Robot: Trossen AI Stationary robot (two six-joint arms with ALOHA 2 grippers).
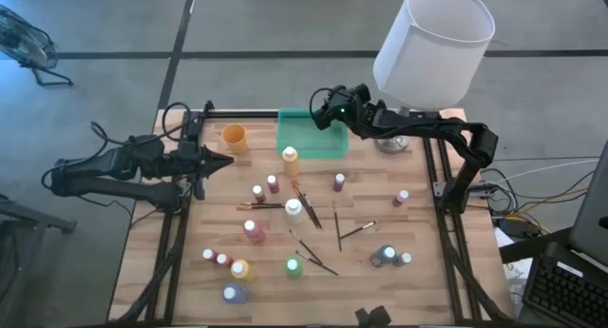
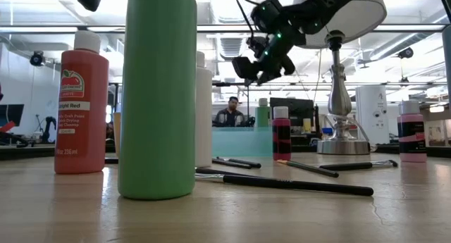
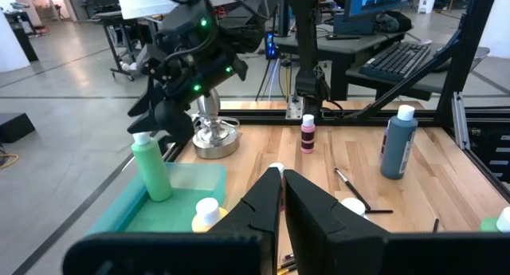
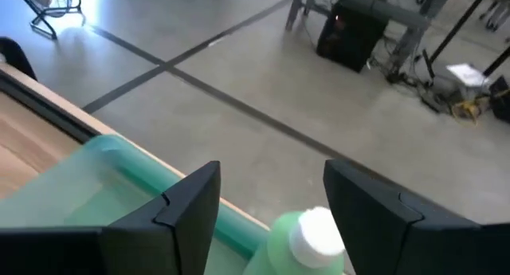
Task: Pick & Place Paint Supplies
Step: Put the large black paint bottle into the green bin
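The green paint bottle (image 3: 151, 170) is standing upright inside the green tray (image 3: 119, 215), directly under the right gripper (image 4: 271, 207), whose spread jaws are flanking its cap and risking tipping it if dragged sideways.

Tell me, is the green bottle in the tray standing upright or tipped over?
Upright. The green bottle stands in the green tray, cap on top, beneath the right gripper.

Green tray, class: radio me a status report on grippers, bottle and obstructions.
Right gripper open above green bottle, standing in green tray. Left gripper shut, waiting at table's left. Lamp close beside tray.
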